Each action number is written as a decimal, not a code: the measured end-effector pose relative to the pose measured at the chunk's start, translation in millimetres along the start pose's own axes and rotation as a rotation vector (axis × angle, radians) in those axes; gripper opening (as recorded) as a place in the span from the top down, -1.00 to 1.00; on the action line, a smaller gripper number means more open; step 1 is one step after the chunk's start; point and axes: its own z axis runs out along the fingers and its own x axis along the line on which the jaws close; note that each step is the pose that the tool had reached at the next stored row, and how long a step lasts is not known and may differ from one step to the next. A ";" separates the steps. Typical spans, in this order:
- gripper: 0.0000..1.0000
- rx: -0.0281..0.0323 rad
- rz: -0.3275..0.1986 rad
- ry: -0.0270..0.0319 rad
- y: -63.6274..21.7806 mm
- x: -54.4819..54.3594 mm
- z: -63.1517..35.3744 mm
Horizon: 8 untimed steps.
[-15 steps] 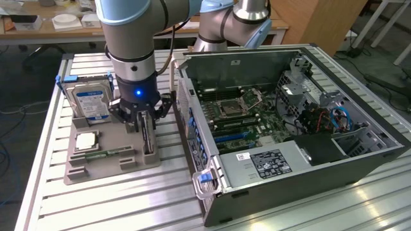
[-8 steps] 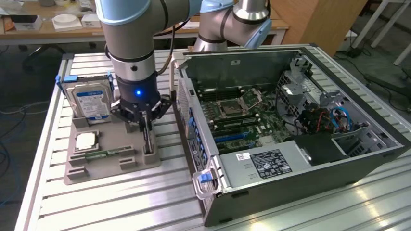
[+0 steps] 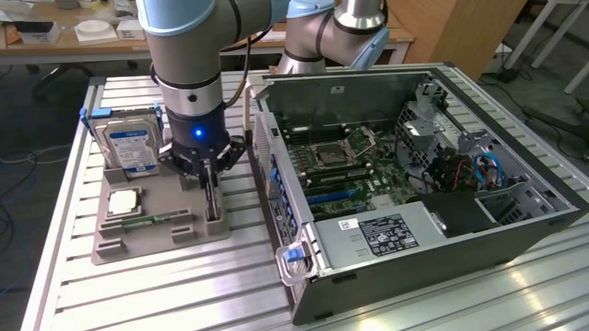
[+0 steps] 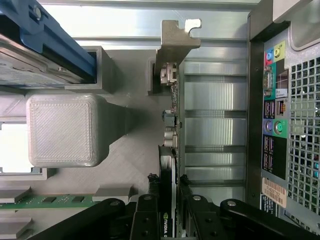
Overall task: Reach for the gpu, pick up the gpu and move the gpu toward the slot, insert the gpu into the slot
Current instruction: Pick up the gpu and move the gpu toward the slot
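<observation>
Nearest is the bare slatted metal bench (image 3: 138,296). On it, toward the exterior view's left, lies a grey moulded tray (image 3: 147,243). A small green memory strip (image 3: 152,222) stands on its long edge in the tray's near part, with a square processor chip (image 3: 124,201) just beyond it.

On the tray's right side the gpu (image 3: 214,203) stands on its long edge in a narrow groove, running near to far. The pincer (image 3: 207,183) has the card between its tips from above, pinching the gpu. In the wrist view, the black fingers (image 4: 146,207) press against both faces of the thin dark card. Its grey metal bracket (image 4: 175,42) is at the end away from them. The card sits in the groove, not lifted clear.

Farther back in the tray, a hard drive (image 3: 129,143) with a blue-and-white label stands upright in a blue frame, to the left of the arm (image 3: 189,62).

To the exterior view's right of the tray, just beside it, an open computer case (image 3: 387,256) lies on its side. Its motherboard (image 3: 359,172) faces up, well apart from the card.
</observation>
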 end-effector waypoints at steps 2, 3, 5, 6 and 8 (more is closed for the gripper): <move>0.48 -0.0001 0.000 -0.0001 0.0 0.0 -0.1; 0.48 -0.0003 0.000 -0.0003 0.1 0.0 -0.6; 0.48 0.0000 0.000 -0.0001 0.1 0.0 -2.5; 0.48 -0.0001 0.000 -0.0001 0.1 -0.1 -3.3; 0.48 0.0001 0.000 0.0001 0.2 -0.1 -4.7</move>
